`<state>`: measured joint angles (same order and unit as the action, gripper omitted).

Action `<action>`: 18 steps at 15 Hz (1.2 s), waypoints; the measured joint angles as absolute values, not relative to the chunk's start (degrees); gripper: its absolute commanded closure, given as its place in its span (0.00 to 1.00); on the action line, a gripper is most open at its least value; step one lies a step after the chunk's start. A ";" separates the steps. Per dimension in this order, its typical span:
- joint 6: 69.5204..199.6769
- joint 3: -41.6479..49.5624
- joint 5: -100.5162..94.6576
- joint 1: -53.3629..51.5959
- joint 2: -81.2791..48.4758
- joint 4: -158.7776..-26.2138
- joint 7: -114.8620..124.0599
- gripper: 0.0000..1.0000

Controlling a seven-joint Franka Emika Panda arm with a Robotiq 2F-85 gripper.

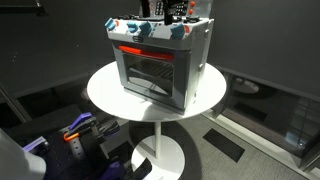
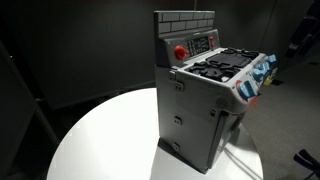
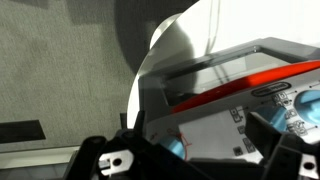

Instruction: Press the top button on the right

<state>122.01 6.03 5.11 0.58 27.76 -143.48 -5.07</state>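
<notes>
A grey toy stove (image 1: 158,62) stands on a round white table (image 1: 105,90). It shows in both exterior views, also from its side (image 2: 200,110). Its brick-patterned back panel carries a red round button (image 2: 180,50) and a small control panel with buttons (image 2: 203,43). Blue and white knobs (image 1: 140,30) run along the front, above a red oven handle (image 1: 140,50). In the wrist view my gripper (image 3: 200,128) is open and empty. It sits above the front of the stove (image 3: 240,90), close over its knobs. It seems to show at the top in an exterior view (image 1: 85,135).
The table stands on a single white pedestal (image 1: 160,150) over a dark floor. Its rim (image 3: 140,70) lies below my gripper and the stove. Dark walls surround the scene. A dark floor mat (image 1: 225,145) lies beside the pedestal.
</notes>
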 measured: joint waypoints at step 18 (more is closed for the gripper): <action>135.98 0.95 4.97 0.58 9.44 -123.19 3.49 0.00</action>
